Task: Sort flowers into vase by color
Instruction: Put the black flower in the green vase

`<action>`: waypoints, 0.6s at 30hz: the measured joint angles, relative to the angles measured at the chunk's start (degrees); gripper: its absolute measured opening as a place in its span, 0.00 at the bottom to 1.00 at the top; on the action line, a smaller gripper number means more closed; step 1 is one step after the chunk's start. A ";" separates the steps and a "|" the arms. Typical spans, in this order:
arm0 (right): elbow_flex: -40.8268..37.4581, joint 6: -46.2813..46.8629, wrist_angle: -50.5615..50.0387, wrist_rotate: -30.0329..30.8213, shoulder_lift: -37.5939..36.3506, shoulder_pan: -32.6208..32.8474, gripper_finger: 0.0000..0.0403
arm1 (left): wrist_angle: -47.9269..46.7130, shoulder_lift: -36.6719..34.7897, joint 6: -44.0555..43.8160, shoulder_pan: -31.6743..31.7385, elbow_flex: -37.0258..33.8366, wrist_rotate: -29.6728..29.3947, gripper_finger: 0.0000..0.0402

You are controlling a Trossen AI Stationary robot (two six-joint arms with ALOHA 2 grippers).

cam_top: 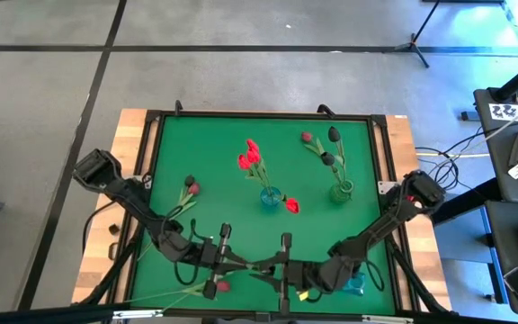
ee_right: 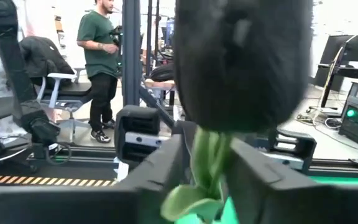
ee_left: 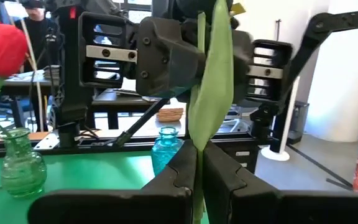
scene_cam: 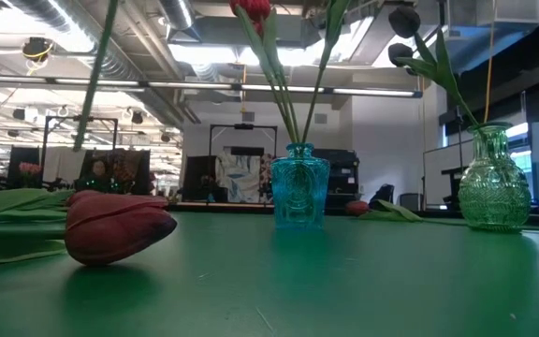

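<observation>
Both arms meet at the table's near edge, fingers facing each other. My left gripper (cam_top: 230,262) (ee_left: 199,168) is shut on a tulip's green stem and leaf. My right gripper (cam_top: 283,267) (ee_right: 209,165) is closing on the same flower just below its dark maroon head (ee_right: 241,62). The blue vase (cam_top: 270,196) holds red tulips (cam_top: 250,157). The green vase (cam_top: 341,191) holds dark tulips (cam_top: 332,135). One red tulip (cam_top: 291,205) leans out of the blue vase, and a pink one (cam_top: 190,186) lies on the mat at the left. A maroon-red head (scene_cam: 110,225) lies near the near edge. My left gripper pinches the stem (ee_left: 199,146) between its two fingers, where a long green leaf (ee_left: 211,81) wraps it. Stem and leaf stand up past the fingertips toward the right gripper. My right gripper has the stem (ee_right: 207,155) between its two fingers, right below the dark head. The head sits on the wrist side of the fingers, and a small leaf (ee_right: 188,199) curls out below them. The flower is lifted clear of the table.
A small teal vase (cam_top: 356,286) (ee_left: 165,146) stands by the right arm at the near right corner. The green mat (cam_top: 214,144) has bare room at its far left. A raised dark frame (cam_top: 268,114) runs round the mat. People stand in the room behind.
</observation>
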 joint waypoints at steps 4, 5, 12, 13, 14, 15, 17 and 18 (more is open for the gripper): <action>0.00 -0.09 -0.83 0.02 0.00 0.08 0.04 | -0.09 0.00 1.78 -1.23 -0.01 0.00 0.03; 0.00 -0.11 -0.85 -0.06 0.00 0.08 0.03 | -0.09 0.00 1.79 -1.45 -0.02 -0.21 0.04; 0.00 -0.03 -0.62 -0.37 0.00 0.10 0.02 | -0.56 -0.20 0.33 -2.51 -0.02 -2.14 0.20; 0.00 -0.02 -0.68 -0.37 -0.05 0.11 0.02 | -1.27 -0.35 -0.07 -2.79 -0.02 -2.66 0.22; 0.00 -0.02 -0.86 -0.35 -0.25 0.25 0.02 | -2.50 -0.68 -0.36 -3.17 -0.03 -3.60 0.24; 0.00 -0.02 -0.88 -0.35 -0.55 0.53 0.03 | -4.09 -1.17 -0.91 -3.61 -0.05 -4.73 0.26; 0.00 -0.25 -1.42 0.30 -1.59 0.94 0.03 | -8.29 -2.73 -2.59 -4.68 -0.07 -7.31 0.30; 0.00 -0.28 -2.53 0.89 -2.41 1.31 0.02 | -10.91 -3.70 -3.67 -5.43 -0.07 -8.56 0.32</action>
